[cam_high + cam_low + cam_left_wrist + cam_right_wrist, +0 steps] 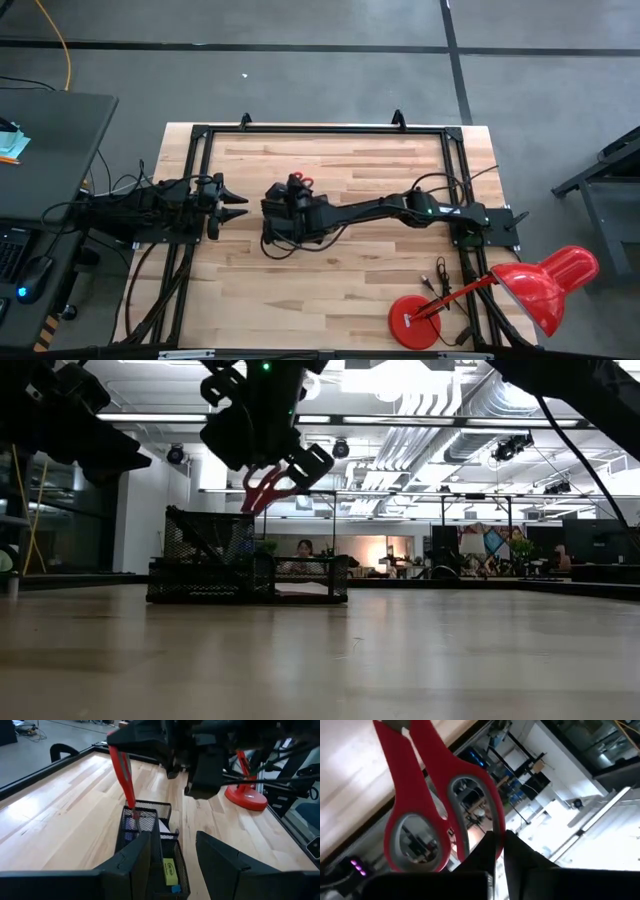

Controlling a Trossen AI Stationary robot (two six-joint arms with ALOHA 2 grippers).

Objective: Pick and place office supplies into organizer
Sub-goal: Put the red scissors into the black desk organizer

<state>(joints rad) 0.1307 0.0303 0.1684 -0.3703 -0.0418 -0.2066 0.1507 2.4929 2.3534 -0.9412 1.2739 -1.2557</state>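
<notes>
Item one, my left hand [238, 206]: parked well above the counter [340, 270], fingers [222, 865] parted and holding nothing, the organizer just ahead of its tips. Item two, the organizer [150, 840]: black mesh box directly beneath my right hand; from the left wrist view I see a yellow-green item [169, 871] already lying in the near compartment and something pale in the far one, though I cannot say what. Item three, my right hand [285, 468]: clenched on the red-handled scissors [123, 770], which hang below it, tips down and just entering the organizer's taller section. Item four, a red desk lamp [520, 290], well off to the right hand's rear, not part of the job. Status: I judge the scissors nearly placed but not let go; no loose supplies show on the counter, so this looks close to the last item.
</notes>
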